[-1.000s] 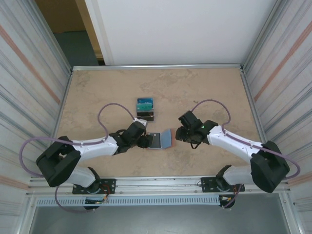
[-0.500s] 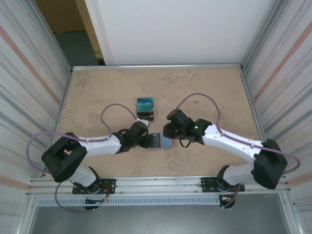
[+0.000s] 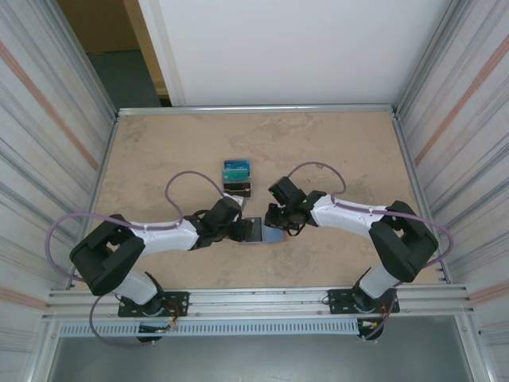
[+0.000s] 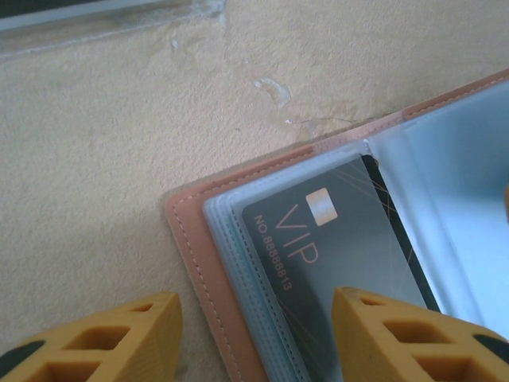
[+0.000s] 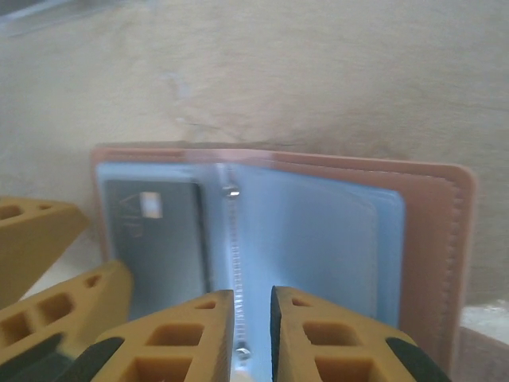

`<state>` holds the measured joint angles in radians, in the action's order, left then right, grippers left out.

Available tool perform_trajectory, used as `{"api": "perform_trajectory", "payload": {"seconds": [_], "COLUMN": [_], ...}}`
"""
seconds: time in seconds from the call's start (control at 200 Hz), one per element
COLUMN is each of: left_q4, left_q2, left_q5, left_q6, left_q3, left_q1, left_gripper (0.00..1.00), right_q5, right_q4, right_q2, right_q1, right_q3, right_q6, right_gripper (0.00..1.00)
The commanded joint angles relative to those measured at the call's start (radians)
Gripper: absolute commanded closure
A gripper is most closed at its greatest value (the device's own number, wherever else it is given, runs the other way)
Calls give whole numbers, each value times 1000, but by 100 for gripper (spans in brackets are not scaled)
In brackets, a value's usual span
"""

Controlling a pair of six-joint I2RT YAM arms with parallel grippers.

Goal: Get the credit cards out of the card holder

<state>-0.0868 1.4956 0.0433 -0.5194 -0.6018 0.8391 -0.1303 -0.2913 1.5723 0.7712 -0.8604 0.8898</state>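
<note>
Card holder (image 3: 261,231) open on bench (image 3: 334,143) in top view, between left jaws and right jaws; teal-topped dark block (image 3: 238,188) just beyond. Left wrist: grey VIP card (image 4: 318,255) in clear sleeve (image 4: 231,247) inside holder; left jaws released, fingers (image 4: 103,338) straddling pink edge. Right wrist: right jaws nearly together over centre seam (image 5: 231,239); pinching or not, cannot tell.

A robotics lab test cell: a beige stone-look table (image 3: 334,151) boxed in by ribbed metal walls (image 3: 48,159) at left and right and a white panel (image 3: 302,48) at top, with two robot arms (image 3: 159,235) bolted to an aluminium rail (image 3: 254,300) along the bottom.
</note>
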Motion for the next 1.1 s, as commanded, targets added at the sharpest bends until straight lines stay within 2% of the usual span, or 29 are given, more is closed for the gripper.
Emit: {"api": "perform_trajectory", "payload": {"seconds": [0.0, 0.246, 0.556, 0.852, 1.097], "left_q4": [-19, -43, -36, -34, -29], "left_q2": [10, 21, 23, 1, -15], "left_q5": [-22, -54, -40, -60, -67], "left_q6": [-22, -58, -86, -142, -173], "left_q3": [18, 42, 37, 46, 54], "left_q1": [-4, 17, 23, 29, 33], "left_gripper": [50, 57, 59, 62, 63], "right_q5": [-58, -106, -185, -277, -288], "right_q4": [52, 79, 155, 307, 337], "right_q2": [14, 26, -36, -32, -29], "right_q1": [-15, -53, -58, -59, -59], "right_q3": [33, 47, 74, 172, 199], "right_q6": [11, -43, -65, 19, 28], "right_gripper": [80, 80, 81, 81, 81]}}
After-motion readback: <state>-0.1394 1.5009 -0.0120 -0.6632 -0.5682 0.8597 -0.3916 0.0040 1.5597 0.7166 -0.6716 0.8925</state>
